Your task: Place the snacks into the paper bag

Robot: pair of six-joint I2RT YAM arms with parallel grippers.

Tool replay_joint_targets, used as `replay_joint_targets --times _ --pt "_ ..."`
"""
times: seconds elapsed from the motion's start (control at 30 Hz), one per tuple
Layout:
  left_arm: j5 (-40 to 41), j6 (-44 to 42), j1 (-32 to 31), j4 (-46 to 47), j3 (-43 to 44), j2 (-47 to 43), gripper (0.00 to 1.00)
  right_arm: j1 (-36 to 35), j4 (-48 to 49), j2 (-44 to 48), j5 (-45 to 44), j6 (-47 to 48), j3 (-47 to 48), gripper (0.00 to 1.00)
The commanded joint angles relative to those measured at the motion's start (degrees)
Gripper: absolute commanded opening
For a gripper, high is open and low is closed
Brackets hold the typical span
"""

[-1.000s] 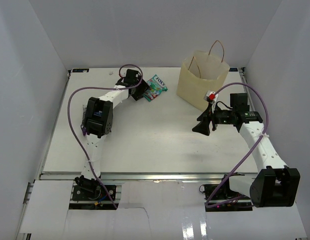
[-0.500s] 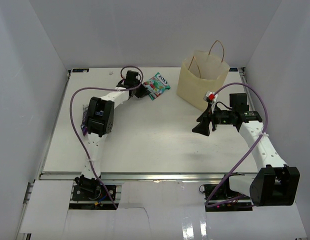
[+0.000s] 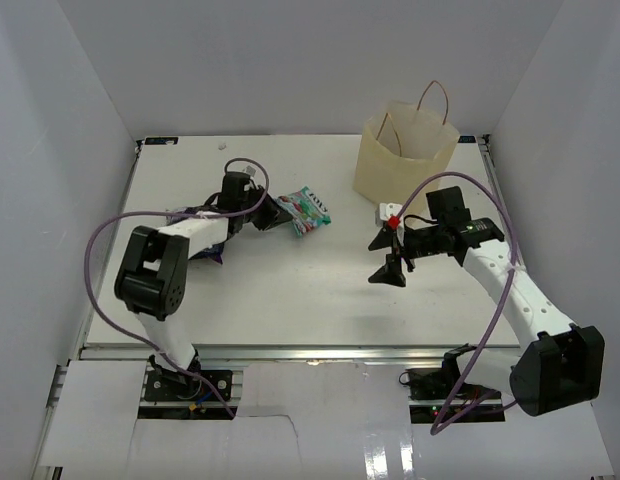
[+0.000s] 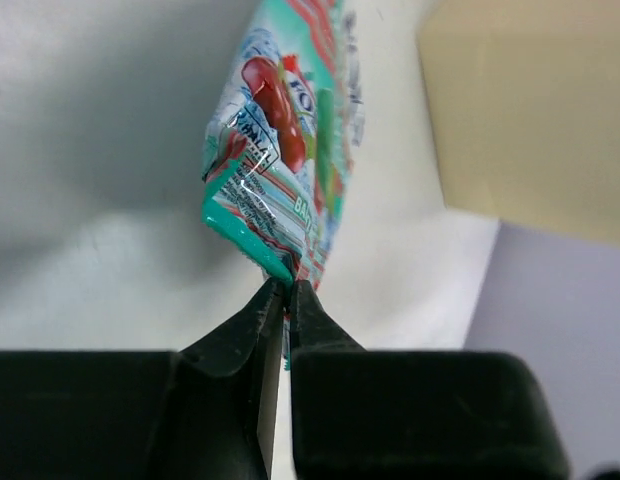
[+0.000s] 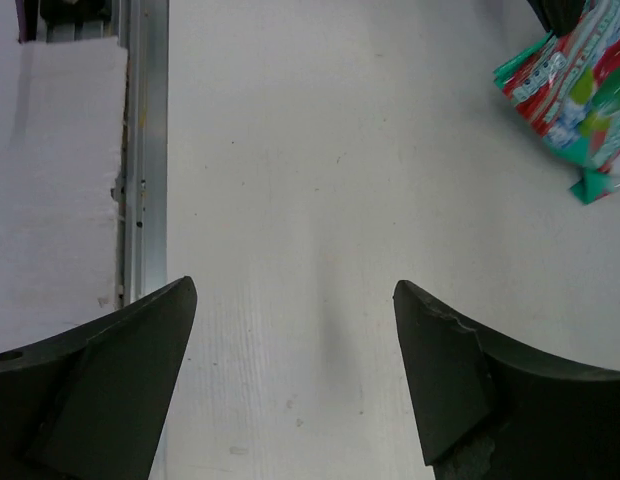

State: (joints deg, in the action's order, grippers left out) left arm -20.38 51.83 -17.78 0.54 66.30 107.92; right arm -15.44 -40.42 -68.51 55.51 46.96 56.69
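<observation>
A teal candy packet [image 3: 306, 208] with red print hangs by its edge from my left gripper [image 3: 275, 218], which is shut on it left of the table's middle. In the left wrist view the packet [image 4: 290, 140] sticks out beyond the pinched gripper [image 4: 288, 292]. The tan paper bag [image 3: 405, 160] stands upright at the back right with its mouth open, and its wall [image 4: 530, 110] shows beyond the packet. My right gripper [image 3: 388, 256] hangs open in front of the bag, nothing between its fingers [image 5: 460, 370]. A purple packet [image 3: 206, 252] lies partly hidden under my left arm.
White walls close in the table on three sides. A metal rail [image 5: 145, 150] runs along the near table edge. The teal packet [image 5: 575, 95] shows at the top right of the right wrist view.
My left gripper closed on the teal packet and drew it nearer and slightly left as the arm swung. My right gripper moved left and forward, away from the bag, opening a little wider.
</observation>
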Motion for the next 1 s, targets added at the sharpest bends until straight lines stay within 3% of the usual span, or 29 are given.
replay_joint_targets --times 0.0,0.07,0.2,0.33,0.5,0.63,0.77,0.97 --pt "-8.34 -0.25 -0.59 3.07 -9.41 -12.27 0.07 -4.32 -1.51 -0.39 -1.79 18.12 2.11 0.86" --pt "-9.76 1.95 -1.38 2.89 -16.68 -20.62 0.06 -8.00 0.25 -1.18 -5.12 21.76 1.94 0.89" --pt "-10.12 6.17 -3.31 1.58 -25.23 -32.84 0.06 -16.97 15.52 -1.54 -16.46 16.87 -2.00 0.90" --pt "-8.80 11.09 -5.16 0.79 -31.84 -44.88 0.05 -28.22 35.13 -2.76 -32.08 -2.01 -6.23 0.92" --pt "-5.91 14.43 -6.39 -2.10 -36.94 -53.42 0.04 -34.82 39.72 -2.24 -36.17 -19.16 -9.66 0.93" --pt "-4.85 14.44 -6.91 -4.75 -38.26 -56.94 0.04 -35.01 41.57 -0.75 -41.87 -34.28 -9.93 0.95" --pt "-3.79 15.84 -7.62 -5.46 -39.41 -58.52 0.04 -35.79 40.51 -0.13 -41.61 -51.47 -9.31 0.96" --pt "-1.86 16.63 -9.20 -5.63 -37.92 -57.21 0.04 -38.61 41.74 -0.31 -39.60 -56.63 -11.33 0.96"
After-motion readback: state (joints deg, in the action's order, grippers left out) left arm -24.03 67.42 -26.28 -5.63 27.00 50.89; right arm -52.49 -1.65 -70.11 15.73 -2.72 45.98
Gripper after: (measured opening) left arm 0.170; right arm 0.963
